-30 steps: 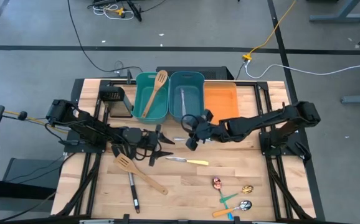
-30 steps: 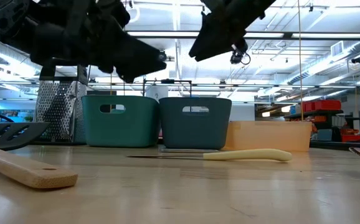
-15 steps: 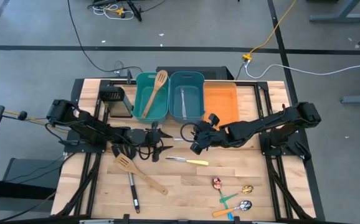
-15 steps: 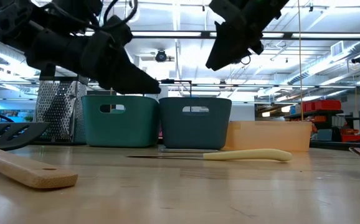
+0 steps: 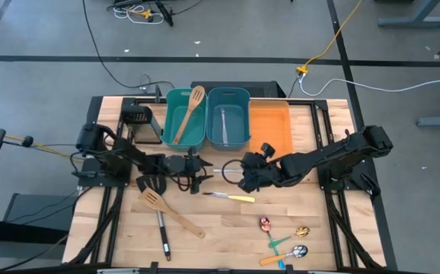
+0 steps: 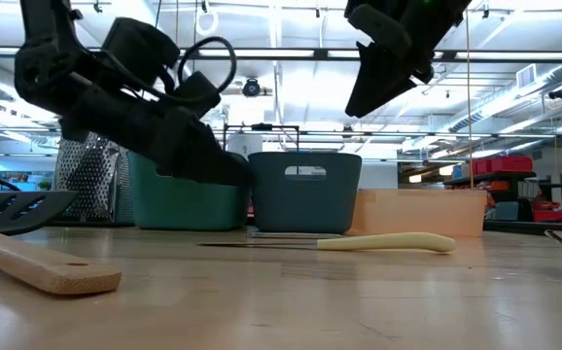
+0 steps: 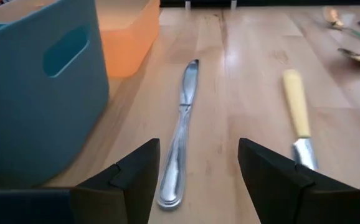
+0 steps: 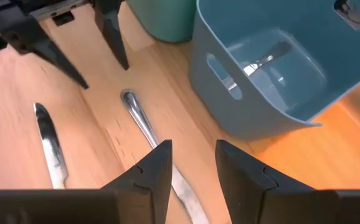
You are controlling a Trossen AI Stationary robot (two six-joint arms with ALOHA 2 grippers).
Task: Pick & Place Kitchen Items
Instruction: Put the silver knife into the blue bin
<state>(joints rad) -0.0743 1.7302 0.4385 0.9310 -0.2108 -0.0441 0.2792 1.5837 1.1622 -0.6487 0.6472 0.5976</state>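
**Both claws closing on the silver knife**

Nearest me on the table (image 5: 296, 213) lay the spoons (image 5: 285, 236), a wooden spatula (image 5: 170, 213) and a black turner (image 5: 161, 232), all untouched. Just beyond them the yellow-handled knife (image 5: 229, 197) rested flat. My left claw (image 7: 195, 177) hovered low with its fingers spread, straddling the handle end of the silver knife (image 7: 180, 130), which lay beside the blue bin (image 5: 227, 118). My right claw (image 8: 191, 171) hung above the same knife's other end, fingers parted, empty. I judged the step to be the reach for this knife. Next, I reckoned, one claw had to drop, pinch the thin handle and carry it to a bin while the other kept clear.
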